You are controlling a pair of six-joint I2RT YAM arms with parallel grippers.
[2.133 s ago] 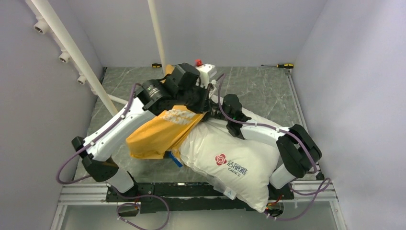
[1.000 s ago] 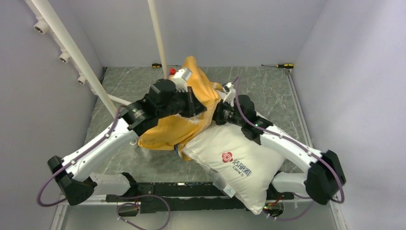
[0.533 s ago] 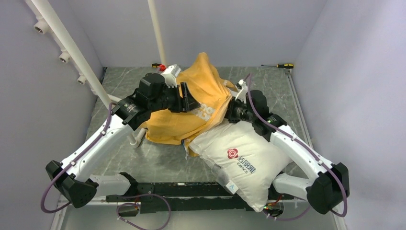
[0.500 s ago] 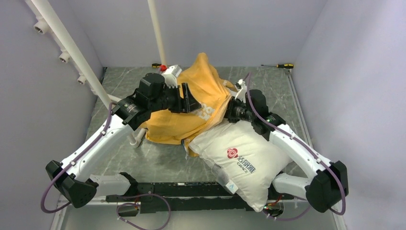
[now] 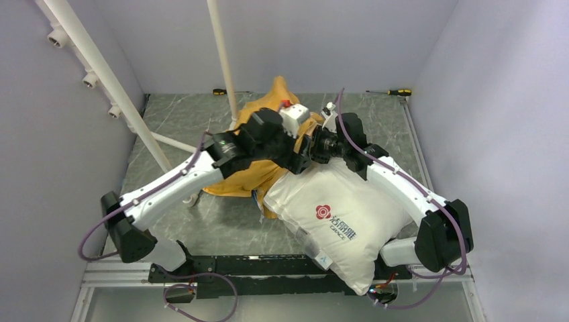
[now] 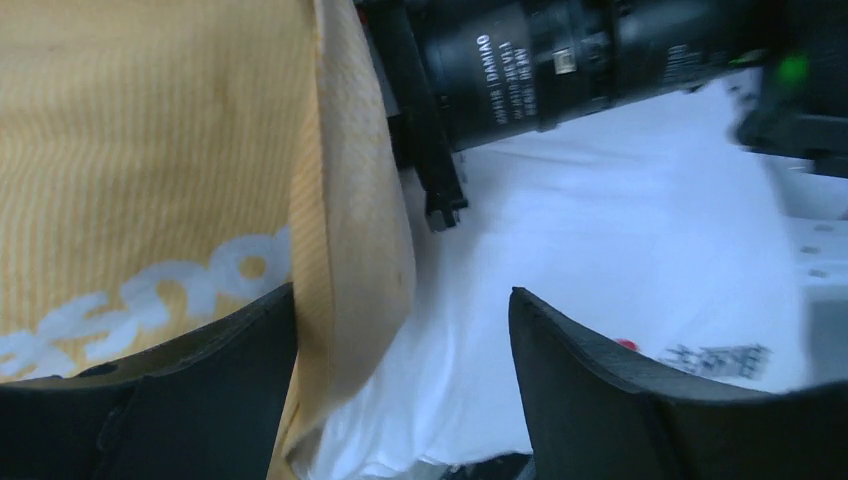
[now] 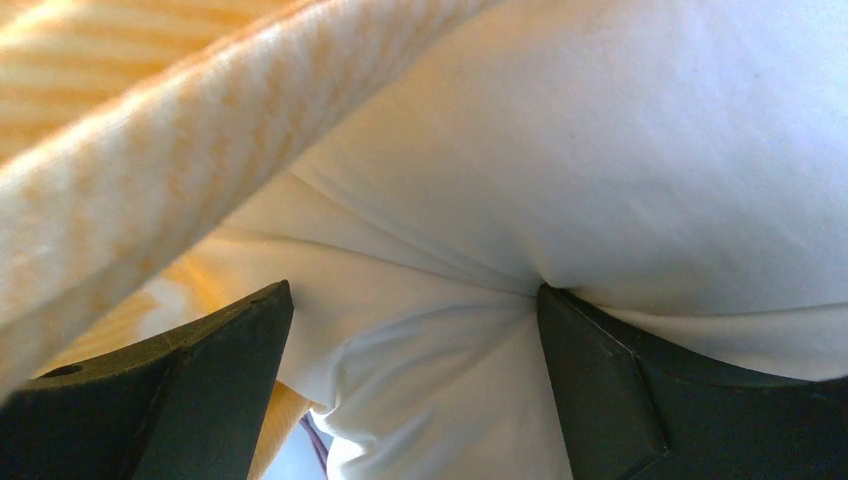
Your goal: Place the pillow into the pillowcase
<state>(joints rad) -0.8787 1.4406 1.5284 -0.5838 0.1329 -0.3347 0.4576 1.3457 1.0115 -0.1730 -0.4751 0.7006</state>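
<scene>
Both hands gape: left hand [image 6: 402,298] astride the pillowcase [image 6: 150,150] hem, right hand [image 7: 415,292] seemingly pressing the pillow [image 7: 650,150].

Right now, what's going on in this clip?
Two arms are working a white pillow into a yellow-orange pillowcase. The left arm's fingers stand open, the case's hem between them, unclamped. The right arm's fingers are open too, pressed into the pillow's far end near the case's mouth. Most of the pillow lies outside the case.
</scene>
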